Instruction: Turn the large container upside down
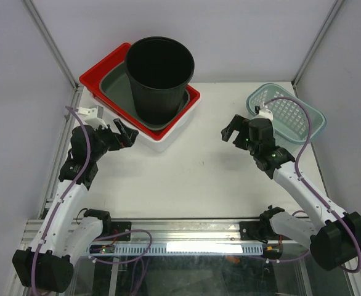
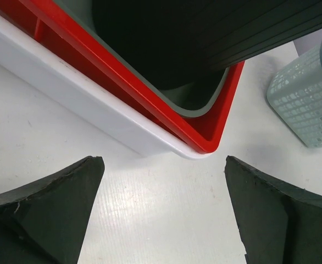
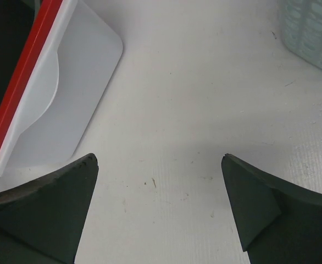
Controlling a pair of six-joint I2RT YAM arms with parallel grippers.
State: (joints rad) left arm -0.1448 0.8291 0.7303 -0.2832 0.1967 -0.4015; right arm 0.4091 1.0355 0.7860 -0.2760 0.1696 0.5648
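left gripper (image 1: 126, 135) jaws apart, right gripper (image 1: 231, 131) likewise

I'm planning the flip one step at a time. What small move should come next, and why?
Probably lift the left gripper and ease it toward the rim of the black bucket. The bucket stands upright, mouth up, in the stacked trays, untouched. The left gripper is open, by the trays' near corner, closer than the open right gripper.

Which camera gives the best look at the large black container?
Top external: the whole black container shows, upright, mouth up, standing in the grey tray inside the red tray. Left wrist catches only its ribbed lower wall; right wrist shows at most a dark sliver at the left edge.
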